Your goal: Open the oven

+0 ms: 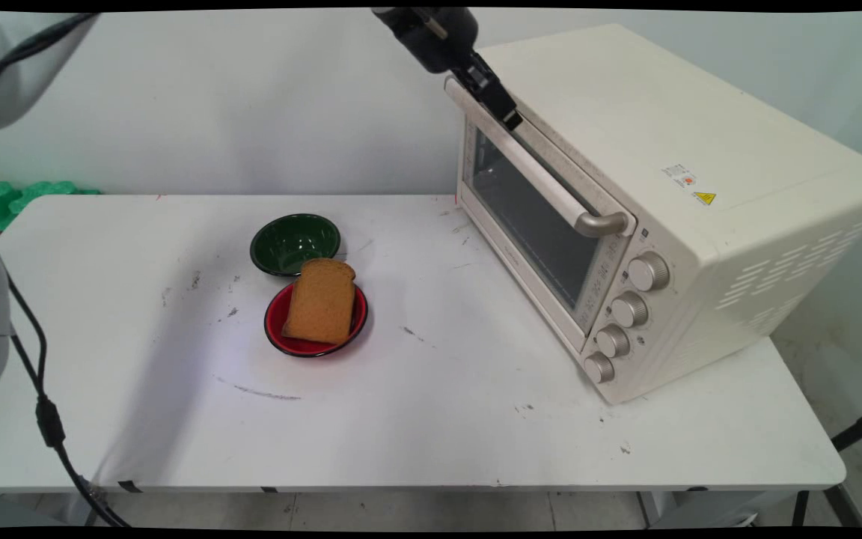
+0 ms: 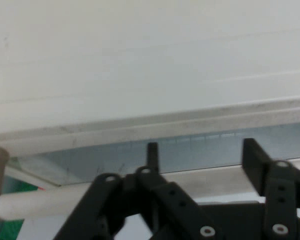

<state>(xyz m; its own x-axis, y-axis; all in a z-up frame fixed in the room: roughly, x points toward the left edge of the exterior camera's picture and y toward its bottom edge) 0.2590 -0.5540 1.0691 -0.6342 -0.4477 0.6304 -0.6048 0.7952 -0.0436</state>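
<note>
At counter's far right: gripper [image 1: 504, 112] at toaster oven [image 1: 663, 202] door handle [image 1: 543, 176], fingers apart astride the bar, apparently not clamped. Door closed. Nearby: bread slice [image 1: 320, 301] on red plate [image 1: 277, 329]; green bowl [image 1: 295, 242].

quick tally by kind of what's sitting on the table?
Bowls: 2, green bowl and red bowl
Bread slices: 1, bread slice in the red bowl
Toaster ovens: 1, toaster oven
Total: 4
</note>
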